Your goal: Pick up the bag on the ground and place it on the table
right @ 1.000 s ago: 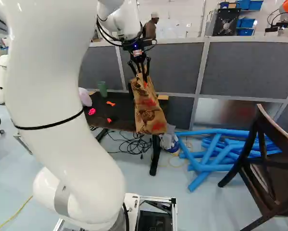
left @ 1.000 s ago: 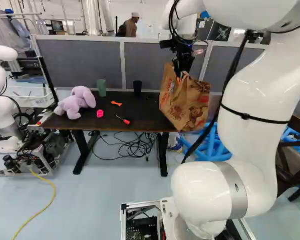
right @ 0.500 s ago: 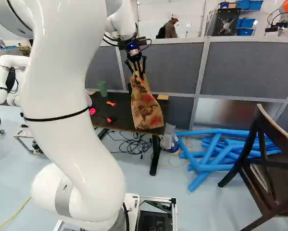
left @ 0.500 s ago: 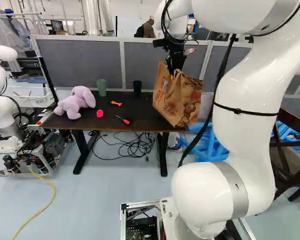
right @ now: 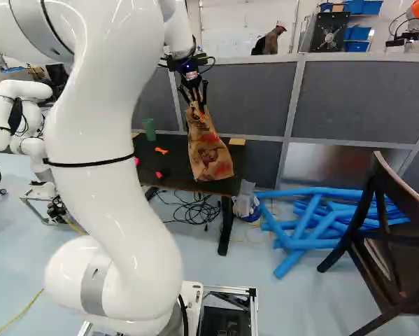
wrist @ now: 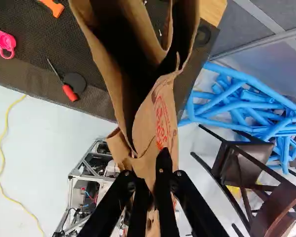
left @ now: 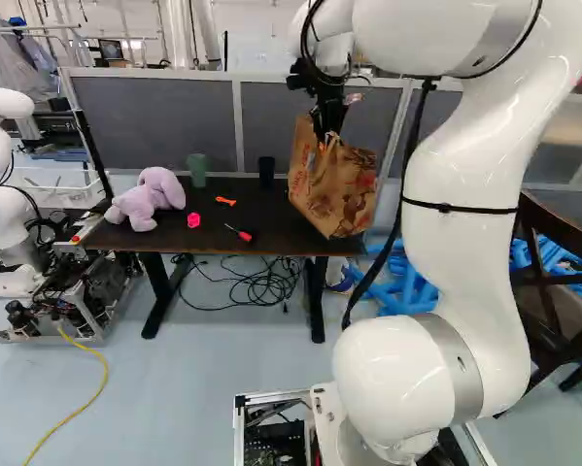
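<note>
Near the right edge of the black rectangular worktop (left: 193, 245), the black two-fingered claw (left: 323, 142) clamps the brown paper bag (left: 344, 194) by its top, presumably for base-first landing.

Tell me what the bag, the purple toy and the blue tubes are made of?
The bag looks like dull brown paper: it has sharp creases and thin, stiff edges. The toy seems to be soft, matte plush, since it looks rounded and floppy. The tubes look smooth, perhaps foam or plastic; I can't tell which.
</note>
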{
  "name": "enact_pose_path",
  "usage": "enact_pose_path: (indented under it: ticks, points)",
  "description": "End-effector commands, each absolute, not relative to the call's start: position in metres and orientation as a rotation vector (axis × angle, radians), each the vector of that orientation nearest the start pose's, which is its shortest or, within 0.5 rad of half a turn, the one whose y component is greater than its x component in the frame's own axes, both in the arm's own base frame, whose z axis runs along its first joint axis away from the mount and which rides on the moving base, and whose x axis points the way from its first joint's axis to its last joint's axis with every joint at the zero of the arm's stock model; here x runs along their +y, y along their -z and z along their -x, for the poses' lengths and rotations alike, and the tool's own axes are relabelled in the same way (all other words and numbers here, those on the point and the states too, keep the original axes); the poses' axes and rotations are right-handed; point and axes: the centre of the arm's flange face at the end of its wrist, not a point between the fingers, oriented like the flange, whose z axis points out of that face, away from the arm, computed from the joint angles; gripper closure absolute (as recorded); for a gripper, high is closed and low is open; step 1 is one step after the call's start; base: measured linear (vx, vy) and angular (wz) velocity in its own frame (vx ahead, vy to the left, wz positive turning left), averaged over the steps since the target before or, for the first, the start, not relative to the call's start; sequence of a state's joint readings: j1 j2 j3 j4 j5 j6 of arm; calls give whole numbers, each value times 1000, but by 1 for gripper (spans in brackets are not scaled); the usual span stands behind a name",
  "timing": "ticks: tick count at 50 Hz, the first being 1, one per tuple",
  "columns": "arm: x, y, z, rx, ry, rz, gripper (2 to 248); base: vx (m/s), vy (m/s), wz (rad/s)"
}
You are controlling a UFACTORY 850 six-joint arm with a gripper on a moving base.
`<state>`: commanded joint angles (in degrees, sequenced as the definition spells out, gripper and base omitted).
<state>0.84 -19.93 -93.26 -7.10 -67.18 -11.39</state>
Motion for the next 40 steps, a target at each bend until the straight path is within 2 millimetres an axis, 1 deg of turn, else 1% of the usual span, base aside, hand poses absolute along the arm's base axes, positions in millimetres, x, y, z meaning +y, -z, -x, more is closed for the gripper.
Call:
enact_pose_path:
  ticks: [17, 40]
  points:
    - [11, -663, -613, -437, 184, 3225, 229, 0, 0, 0]
    - [18, -662, -637, -450, 197, 3223, 229, 0, 0, 0]
